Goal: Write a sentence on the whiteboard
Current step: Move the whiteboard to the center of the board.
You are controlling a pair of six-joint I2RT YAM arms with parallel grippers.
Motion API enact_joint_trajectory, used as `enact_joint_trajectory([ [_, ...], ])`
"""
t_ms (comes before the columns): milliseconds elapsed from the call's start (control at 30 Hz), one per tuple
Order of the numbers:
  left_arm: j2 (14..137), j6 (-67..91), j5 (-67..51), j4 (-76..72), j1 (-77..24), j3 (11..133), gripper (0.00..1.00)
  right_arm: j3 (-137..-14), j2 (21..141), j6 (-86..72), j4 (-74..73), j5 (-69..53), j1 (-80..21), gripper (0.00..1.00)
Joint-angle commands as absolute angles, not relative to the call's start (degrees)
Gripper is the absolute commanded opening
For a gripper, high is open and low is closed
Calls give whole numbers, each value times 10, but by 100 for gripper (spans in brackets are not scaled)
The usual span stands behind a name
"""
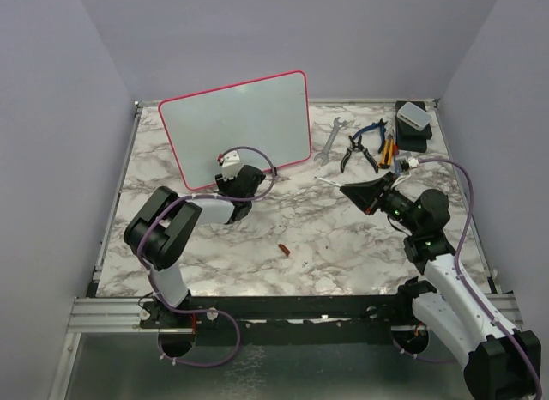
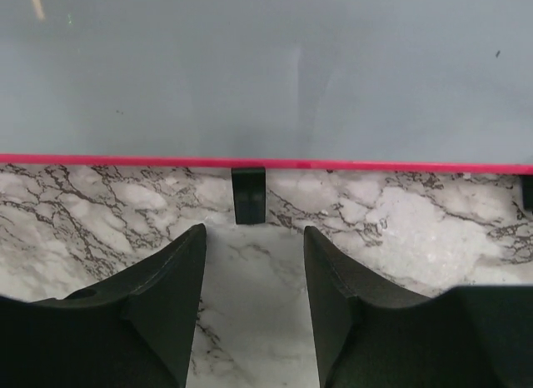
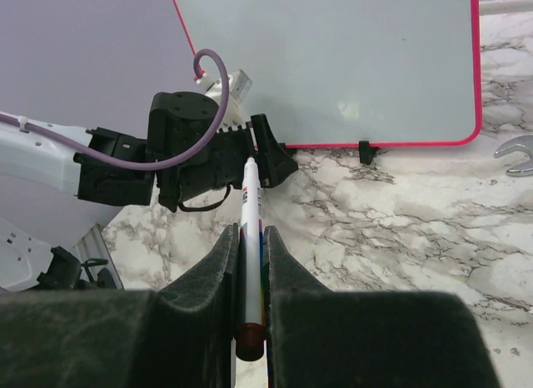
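Right gripper (image 3: 250, 242) clamps a white marker (image 3: 248, 196) above the marble table (image 1: 343, 237), right of the middle. Left gripper (image 2: 254, 231), its jaws apart, sits low just before the bottom frame of the whiteboard (image 1: 236, 130), which stands at far left.

A robotics lab cell (plain lilac walls (image 1: 51, 117)): marble-print table (image 1: 343, 237), aluminium rail (image 1: 103, 312), wrench (image 1: 332, 136), pliers (image 1: 360, 148).

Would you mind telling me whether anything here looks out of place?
One small red piece lies loose on the marble table, away from the tools grouped at the far right. It is too small to identify. Otherwise nothing stands out.
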State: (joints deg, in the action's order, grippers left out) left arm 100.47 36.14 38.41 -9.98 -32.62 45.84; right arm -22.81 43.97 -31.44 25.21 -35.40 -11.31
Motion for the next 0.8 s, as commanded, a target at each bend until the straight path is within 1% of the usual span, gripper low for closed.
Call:
enact_joint_trajectory([
  [0,1041,358,390,-127,-309,468,50,-224,438,-307,260,-340,-117,0],
  [100,1062,338,382,-140,-303,475,44,-224,446,-308,266,-341,-117,1],
  [200,1082,322,382,-142,-300,489,42,-224,452,-311,273,-344,-116,1],
  [300,1085,324,388,-143,-296,489,38,-225,455,-312,273,-345,-117,1],
  [433,1084,325,391,-145,-296,481,30,-223,455,-313,272,-342,-117,1],
  [500,1083,327,391,-145,-296,476,28,-222,457,-313,272,-342,-117,1],
  [633,1081,336,390,-146,-297,464,18,-221,459,-314,273,-343,-117,1],
  [767,1079,342,385,-147,-306,452,5,-219,458,-316,273,-342,-117,1],
])
